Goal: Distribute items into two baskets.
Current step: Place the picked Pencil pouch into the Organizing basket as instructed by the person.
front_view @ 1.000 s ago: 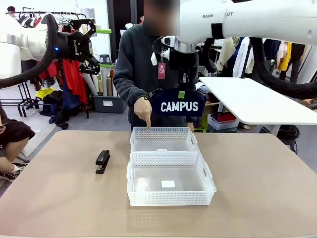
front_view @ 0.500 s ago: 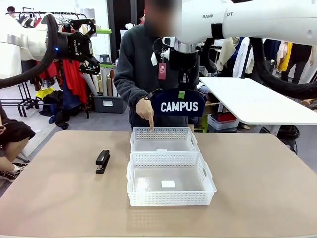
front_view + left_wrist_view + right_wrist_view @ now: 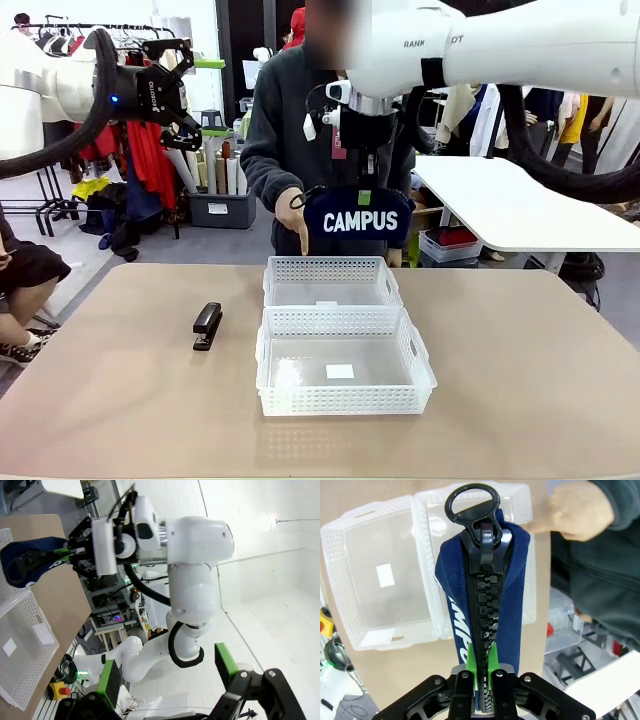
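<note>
My right gripper is shut on the top edge of the navy "CAMPUS" pouch, which hangs in the air above the far rim of the far basket. The near basket touches it end to end, and both hold nothing. In the right wrist view the pouch hangs zip-side up over the far basket, the near one marked by a white label. The black stapler lies on the table left of the baskets. My left gripper is open, raised high at the far left.
A person stands at the far side, one hand pointing a finger down at the far basket's left corner. The same hand is seen from my right wrist. The tan table spreads wide on both sides of the baskets.
My right arm has shifted slightly and the pouch hangs a touch lower. The person has shifted a little to the right, still pointing. My left arm and the stapler are still.
</note>
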{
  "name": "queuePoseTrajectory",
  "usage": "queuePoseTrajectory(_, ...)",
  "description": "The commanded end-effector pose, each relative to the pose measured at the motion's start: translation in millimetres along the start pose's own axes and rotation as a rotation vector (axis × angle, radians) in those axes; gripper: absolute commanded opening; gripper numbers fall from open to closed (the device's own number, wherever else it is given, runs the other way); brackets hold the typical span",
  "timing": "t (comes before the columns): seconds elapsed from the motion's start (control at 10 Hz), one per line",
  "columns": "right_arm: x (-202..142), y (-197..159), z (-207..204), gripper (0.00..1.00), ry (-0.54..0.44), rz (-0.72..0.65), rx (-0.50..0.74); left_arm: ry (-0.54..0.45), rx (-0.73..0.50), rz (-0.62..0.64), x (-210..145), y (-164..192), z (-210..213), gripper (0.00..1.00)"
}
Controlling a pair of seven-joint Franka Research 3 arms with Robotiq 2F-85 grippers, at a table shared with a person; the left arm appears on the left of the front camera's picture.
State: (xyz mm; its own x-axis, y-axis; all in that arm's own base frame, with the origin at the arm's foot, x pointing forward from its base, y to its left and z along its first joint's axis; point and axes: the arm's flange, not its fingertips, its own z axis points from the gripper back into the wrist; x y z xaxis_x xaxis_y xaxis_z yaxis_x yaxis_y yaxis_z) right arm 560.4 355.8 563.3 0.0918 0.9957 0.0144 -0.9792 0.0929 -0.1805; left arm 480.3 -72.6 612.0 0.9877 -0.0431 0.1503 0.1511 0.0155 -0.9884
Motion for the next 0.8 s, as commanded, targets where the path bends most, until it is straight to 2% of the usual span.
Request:
queuePoseTrajectory(0.0,12.7,-2.5,-19.9,0.00,0.004,0.062,-0.021,-0.001,-0.001,-0.005,0.1,-1.1,1.2,1.00)
queuePoseTrajectory(0.2,30.7,3.7,-47.3,0.00,0.025,0.080,-0.025,-0.001,-0.001,-0.005,0.1,-1.1,1.2,1.00)
queuePoseTrajectory(0.3,27.2,-3.6,-58.6,0.00,0.042,0.121,-0.018,-0.001,-0.001,-0.005,0.1,-1.1,1.2,1.00)
queuePoseTrajectory(0.4,36.5,4.5,-73.7,0.00,0.059,0.101,-0.016,-0.001,-0.001,-0.005,0.1,-1.1,1.2,1.00)
queuePoseTrajectory(0.7,32.6,9.8,-112.2,0.00,0.096,0.112,0.017,-0.001,-0.001,-0.005,0.1,-1.1,1.2,1.00)
